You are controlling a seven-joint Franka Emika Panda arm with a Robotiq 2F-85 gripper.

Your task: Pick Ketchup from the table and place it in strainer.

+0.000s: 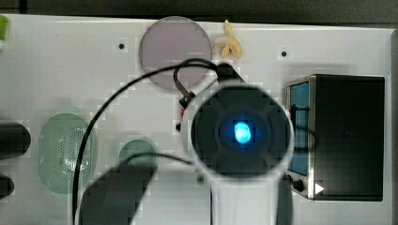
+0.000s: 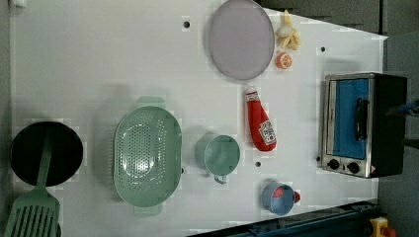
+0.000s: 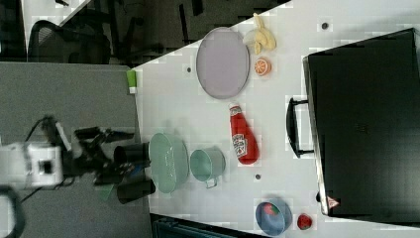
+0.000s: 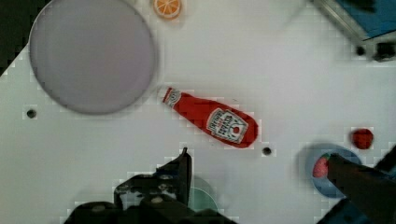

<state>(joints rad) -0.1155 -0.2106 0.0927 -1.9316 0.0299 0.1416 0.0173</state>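
Ketchup (image 4: 211,120) on table, claw (image 4: 259,165) above, open

The Ketchup (image 2: 261,125) was a small red bottle with a pale cap end and a white label, lying flat on its side on the white table, untouched. In the wrist view it (image 4: 212,118) lay ahead of the widely parted jaws, clear of both fingertips, neither between them nor gripped. The strainer (image 2: 147,156) was a pale mint-green oval basket with a perforated middle and a tab handle at each end. It sat upright and empty, well apart from the bottle.
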